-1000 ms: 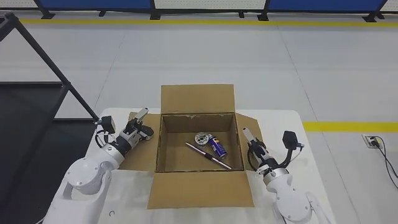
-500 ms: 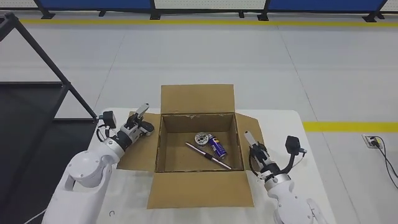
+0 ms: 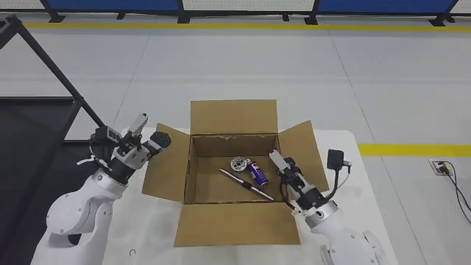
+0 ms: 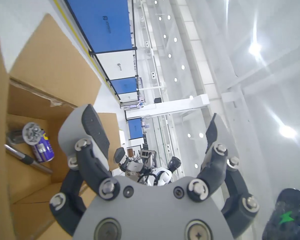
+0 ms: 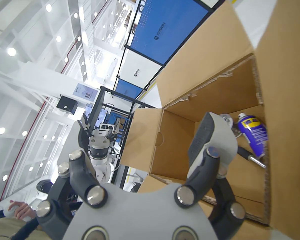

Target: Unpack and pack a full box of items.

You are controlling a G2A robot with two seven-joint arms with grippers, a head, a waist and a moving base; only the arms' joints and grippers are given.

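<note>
Left tool [image 4: 152,122] was spread, empty, just outside the box [image 3: 234,116]; right tool [image 5: 142,138] was spread by its right flap. The box sat open on the table [image 3: 158,228], spray can [image 3: 257,172] and rod [image 3: 246,184] inside. I judged this unpacking; next, lower onto the can.

Fingers [image 4: 93,128] spread, can [image 4: 43,148] inside box [image 4: 55,63]

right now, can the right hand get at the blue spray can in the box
Probably yes. The right hand is open above the cardboard box at its right edge, inside the raised right flap, and the spray can lies uncovered on the box floor close by. Nothing lies over it.
</note>
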